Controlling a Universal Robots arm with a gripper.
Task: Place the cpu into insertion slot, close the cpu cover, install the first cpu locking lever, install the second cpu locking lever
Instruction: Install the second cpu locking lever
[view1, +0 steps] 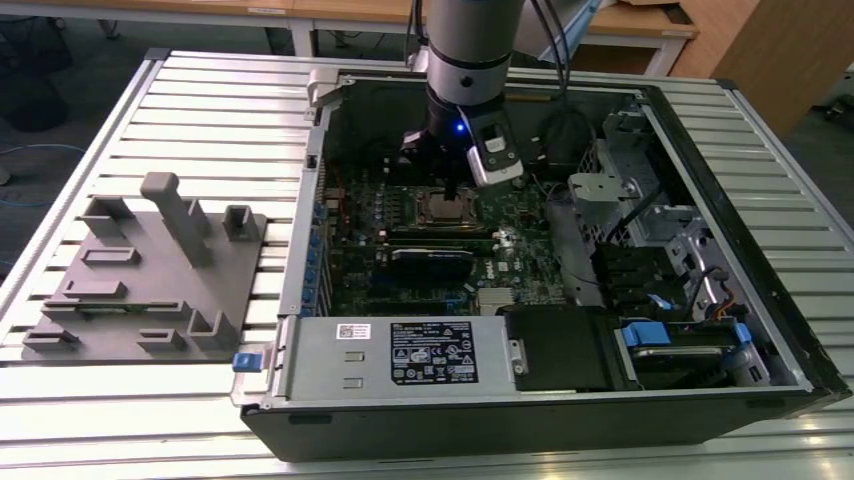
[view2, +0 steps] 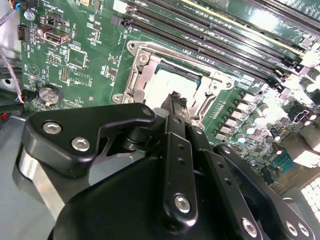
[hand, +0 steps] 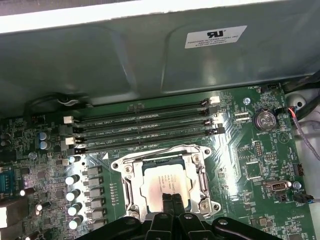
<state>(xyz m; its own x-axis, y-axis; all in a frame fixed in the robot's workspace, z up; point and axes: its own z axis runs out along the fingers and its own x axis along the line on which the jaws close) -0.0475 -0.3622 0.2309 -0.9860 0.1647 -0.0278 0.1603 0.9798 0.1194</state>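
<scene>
The cpu (hand: 161, 181), a silver-grey square, lies flat in the insertion slot (view1: 447, 207) on the green motherboard, hiding the slot's contact field. The cpu cover (hand: 129, 176), a silver frame, lies around the chip and looks flat in both wrist views. My gripper (hand: 170, 198) stands over one edge of the chip, its two black fingers pressed together with nothing between them. In the second wrist view the fingertips (view2: 176, 100) reach the cpu (view2: 157, 85) at the cover's edge. I cannot make out how the locking levers stand.
Long black memory slots (hand: 145, 125) run beside the socket, with a row of capacitors (hand: 74, 195) on another side and a coin battery (hand: 264, 119) nearby. The case wall (hand: 150, 60) rises close behind. A grey fixture plate (view1: 147, 270) lies on the table at the exterior view's left.
</scene>
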